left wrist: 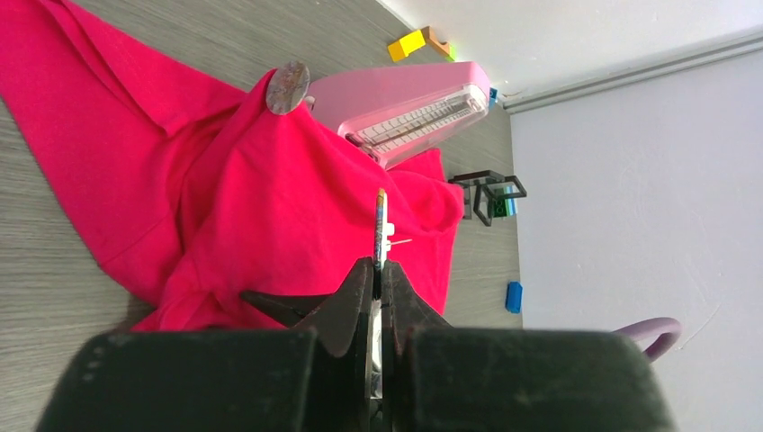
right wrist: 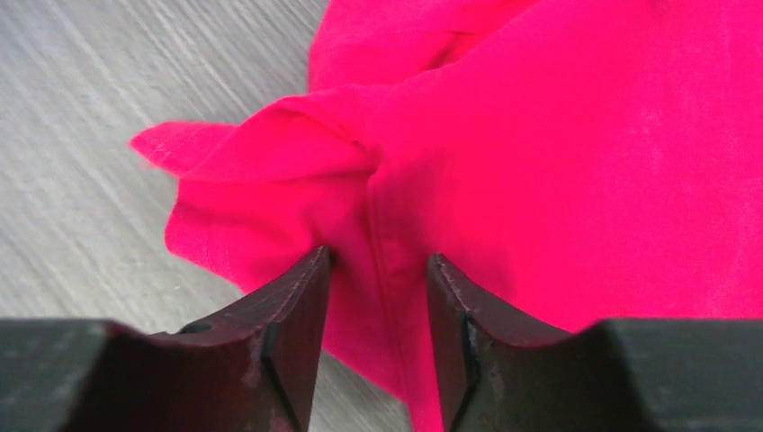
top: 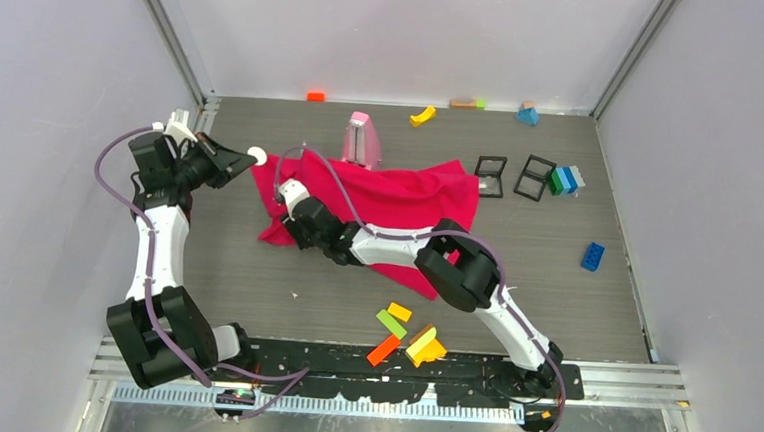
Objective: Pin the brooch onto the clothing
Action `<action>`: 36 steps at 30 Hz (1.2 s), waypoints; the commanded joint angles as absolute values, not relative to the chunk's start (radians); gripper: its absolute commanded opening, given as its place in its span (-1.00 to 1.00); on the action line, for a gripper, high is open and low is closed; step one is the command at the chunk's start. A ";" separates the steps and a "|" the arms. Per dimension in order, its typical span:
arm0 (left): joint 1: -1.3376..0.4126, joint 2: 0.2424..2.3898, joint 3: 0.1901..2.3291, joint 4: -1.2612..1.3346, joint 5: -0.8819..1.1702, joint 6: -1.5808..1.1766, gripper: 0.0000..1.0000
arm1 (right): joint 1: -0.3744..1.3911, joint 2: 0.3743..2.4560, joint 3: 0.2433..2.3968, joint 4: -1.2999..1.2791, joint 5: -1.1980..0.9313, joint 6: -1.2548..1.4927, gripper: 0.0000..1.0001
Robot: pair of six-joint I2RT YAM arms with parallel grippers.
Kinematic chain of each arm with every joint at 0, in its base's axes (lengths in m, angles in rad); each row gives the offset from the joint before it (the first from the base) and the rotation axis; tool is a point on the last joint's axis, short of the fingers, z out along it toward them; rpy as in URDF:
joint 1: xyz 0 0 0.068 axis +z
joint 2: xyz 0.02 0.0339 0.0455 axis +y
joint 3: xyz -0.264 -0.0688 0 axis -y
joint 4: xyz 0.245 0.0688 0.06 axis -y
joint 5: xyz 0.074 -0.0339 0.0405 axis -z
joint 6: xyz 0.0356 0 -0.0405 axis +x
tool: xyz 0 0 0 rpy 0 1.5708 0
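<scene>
Right fingers (right wrist: pixel 376 268) stand apart, one on each side of a fold of the pink shirt (right wrist: pixel 576 162), which lies on the tabletop (right wrist: pixel 81 135). My left fingers (left wrist: pixel 378 274) squeeze the brooch (left wrist: pixel 381 225) tight, near the shirt's edge.

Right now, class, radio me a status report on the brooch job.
Left gripper shut on brooch, beside shirt. Right gripper open, astride a shirt fold. Pink metronome near far edge.

No legible text (ruled markings (left wrist: pixel 409 121) unreadable)
</scene>
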State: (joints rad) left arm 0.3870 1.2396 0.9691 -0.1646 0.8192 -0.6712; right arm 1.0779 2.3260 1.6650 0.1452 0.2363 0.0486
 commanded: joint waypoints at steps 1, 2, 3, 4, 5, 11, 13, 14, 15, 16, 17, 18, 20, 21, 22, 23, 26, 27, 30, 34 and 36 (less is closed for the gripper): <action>0.394 1.212 0.998 -0.160 0.820 -0.652 -1.00 | 1.077 2.344 1.740 0.184 0.340 0.006 -0.22; 0.396 1.213 0.999 -0.160 0.820 -0.652 -1.00 | 1.077 2.343 1.740 0.184 0.340 0.006 -0.34; 0.395 1.213 0.998 -0.160 0.820 -0.652 -1.00 | 1.077 2.337 1.738 0.181 0.338 0.006 -0.63; 0.396 1.215 0.999 -0.160 0.819 -0.652 -1.00 | 1.077 2.331 1.727 0.179 0.332 0.006 -0.75; 0.397 1.216 0.999 -0.160 0.820 -0.652 -1.00 | 1.077 2.310 1.715 0.178 0.328 0.006 -0.92; 0.397 1.220 0.994 -0.158 0.819 -0.653 -1.00 | 1.084 2.089 1.512 0.199 0.243 0.065 -0.98; 0.397 1.223 0.992 -0.157 0.821 -0.656 -1.00 | 1.091 1.972 1.422 0.196 0.187 0.096 -0.99; 0.397 1.224 0.992 -0.156 0.823 -0.656 -1.00 | 1.095 1.912 1.361 0.186 0.176 0.105 -0.98; 0.397 1.224 0.992 -0.154 0.824 -0.657 -1.00 | 1.105 1.880 1.330 0.179 0.159 0.120 -0.98; 0.397 1.224 0.990 -0.153 0.824 -0.657 -1.00 | 1.120 1.811 1.269 0.161 0.154 0.129 -0.98; 0.397 1.224 0.989 -0.151 0.826 -0.660 -1.00 | 1.127 1.778 1.241 0.151 0.150 0.145 -0.98; 0.397 1.225 0.989 -0.150 0.828 -0.660 -1.00 | 1.142 1.714 1.183 0.127 0.150 0.156 -0.98; 0.397 1.225 0.988 -0.148 0.831 -0.662 -1.00 | 1.160 1.623 1.099 0.087 0.159 0.202 -0.98; 0.396 1.226 0.986 -0.147 0.833 -0.663 -1.00 | 1.165 1.594 1.039 0.062 0.166 0.241 -0.98; 0.396 1.226 0.986 -0.146 0.834 -0.664 -1.00 | 1.173 1.537 1.010 0.051 0.172 0.263 -0.99; 0.394 1.227 0.984 -0.145 0.834 -0.666 -1.00 | 1.176 1.512 0.955 0.022 0.195 0.308 -0.98; 0.388 1.226 0.982 -0.143 0.834 -0.667 -1.00 | 1.180 1.377 0.866 -0.086 0.279 0.412 -0.98; 0.383 1.226 0.981 -0.142 0.835 -0.665 -1.00 | 1.181 1.321 0.832 -0.144 0.334 0.430 -0.98; 0.369 1.227 0.982 -0.144 0.835 -0.663 -1.00 | 1.180 1.211 0.778 -0.240 0.483 0.514 -0.98; 0.352 1.228 0.983 -0.151 0.829 -0.654 -1.00 | 1.180 1.110 0.737 -0.330 0.584 0.546 -0.40; 0.340 1.226 0.987 -0.164 0.823 -0.644 -1.00 | 1.180 1.092 0.746 -0.352 0.587 0.537 -0.10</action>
